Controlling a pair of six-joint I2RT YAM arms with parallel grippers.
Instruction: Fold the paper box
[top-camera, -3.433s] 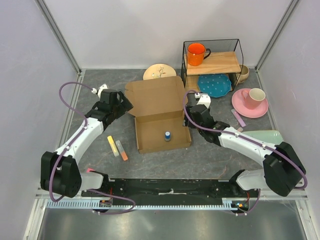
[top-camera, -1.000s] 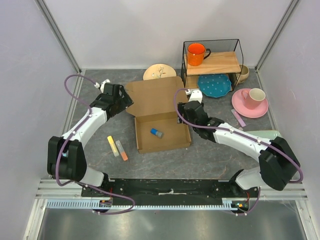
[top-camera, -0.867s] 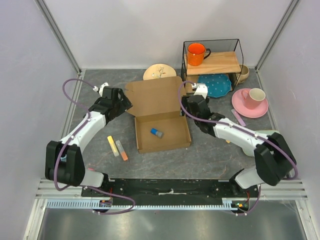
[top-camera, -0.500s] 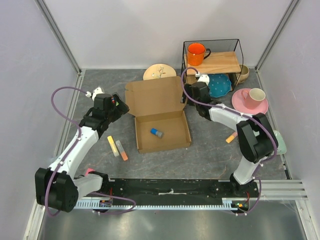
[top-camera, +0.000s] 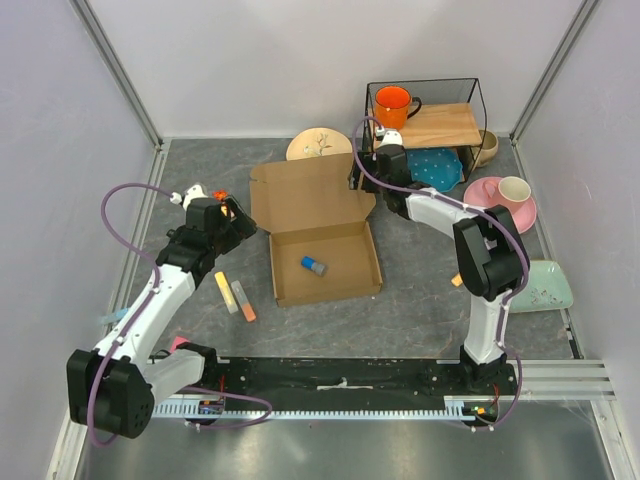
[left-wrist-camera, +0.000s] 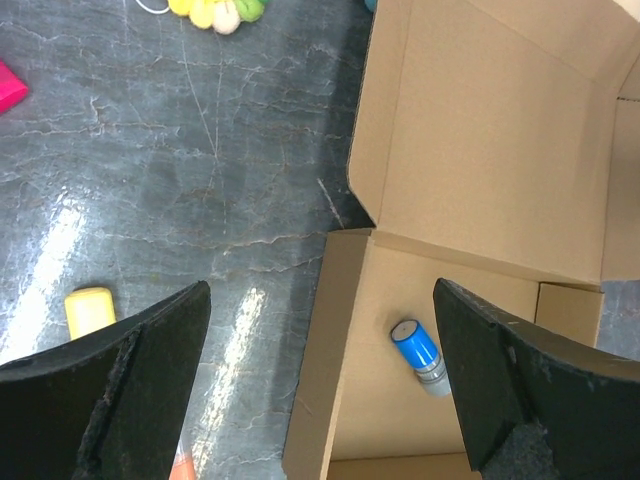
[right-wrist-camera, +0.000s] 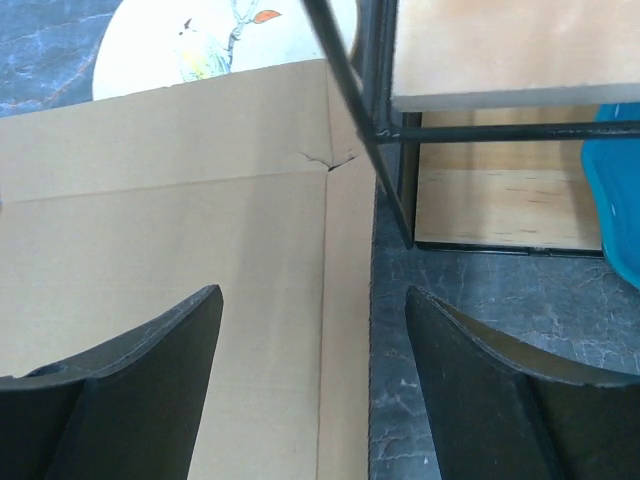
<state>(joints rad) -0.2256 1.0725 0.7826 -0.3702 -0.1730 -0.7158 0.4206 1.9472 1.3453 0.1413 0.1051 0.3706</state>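
The paper box (top-camera: 320, 225) lies in the middle of the table, its lid folded back flat and its tray walls up. A small blue capped cylinder (top-camera: 313, 266) lies on its side in the tray. My left gripper (top-camera: 236, 222) is open just left of the box. In the left wrist view, the tray's left wall (left-wrist-camera: 325, 350) stands between the spread fingers of my left gripper (left-wrist-camera: 320, 400), and the cylinder (left-wrist-camera: 418, 355) lies near the right one. My right gripper (top-camera: 358, 180) is open at the lid's right edge. In the right wrist view the lid's side flap (right-wrist-camera: 345, 300) lies between the fingers of my right gripper (right-wrist-camera: 315, 400).
A black wire shelf (top-camera: 425, 125) stands right beside my right gripper, with an orange mug (top-camera: 393, 107) on it and a teal plate (top-camera: 430, 170) under it. A cream plate (top-camera: 318, 145) sits behind the lid. Pink cup and saucer (top-camera: 503, 200) and a green dish (top-camera: 540, 285) are on the right. Yellow (top-camera: 226, 292) and orange (top-camera: 243, 300) sticks lie on the left.
The blue cylinder has tipped from upright onto its side. My right gripper moved from the tray's right wall back to the lid's right edge by the shelf. My left gripper drew slightly away from the lid.
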